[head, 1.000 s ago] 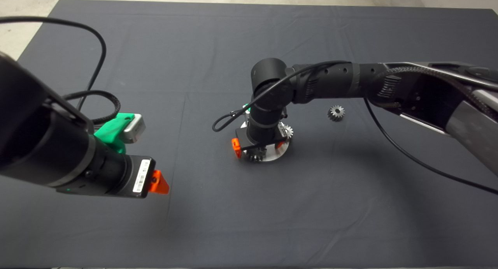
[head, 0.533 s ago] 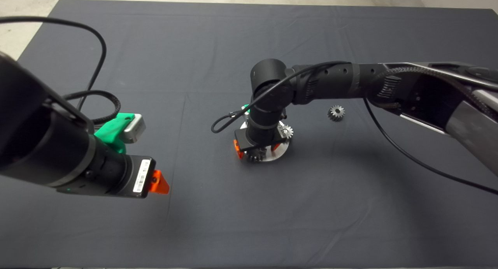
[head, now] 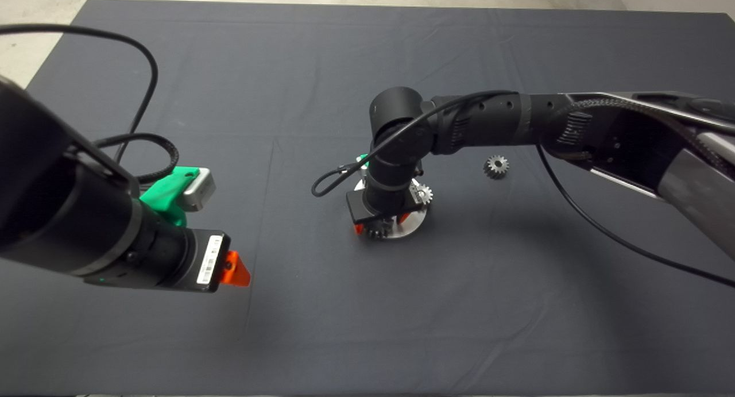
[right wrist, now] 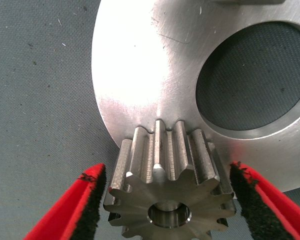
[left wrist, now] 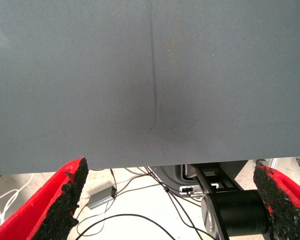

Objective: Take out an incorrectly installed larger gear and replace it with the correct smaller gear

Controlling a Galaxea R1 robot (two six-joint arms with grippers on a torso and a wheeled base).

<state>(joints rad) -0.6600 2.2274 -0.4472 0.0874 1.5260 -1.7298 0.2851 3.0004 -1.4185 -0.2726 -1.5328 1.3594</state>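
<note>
The larger gear (right wrist: pixel 167 185), silvery steel with flared toothed sides and a small centre hole, stands on the rim of a round steel plate (right wrist: pixel 140 75). In the head view it shows dark at the plate's near edge (head: pixel 376 233). My right gripper (right wrist: pixel 165 172) points straight down over it (head: pixel 382 224), its black pads just clear of the gear's teeth on both sides. One smaller gear (head: pixel 424 193) sits on the plate's right side. Another smaller gear (head: pixel 496 166) lies loose on the mat to the right. My left gripper (head: pixel 232 270) hovers open and empty at the left.
The plate has a large round hole (right wrist: pixel 250 80) showing the mat through it. A black cable (head: pixel 339 176) loops off the right wrist beside the plate. The left wrist view shows the mat's edge (left wrist: pixel 155 167) and floor cables beyond.
The right gripper's fingers are closing inward around the larger gear; the orange finger at the plate's left has drawn in under the wrist. The left arm has not moved.
</note>
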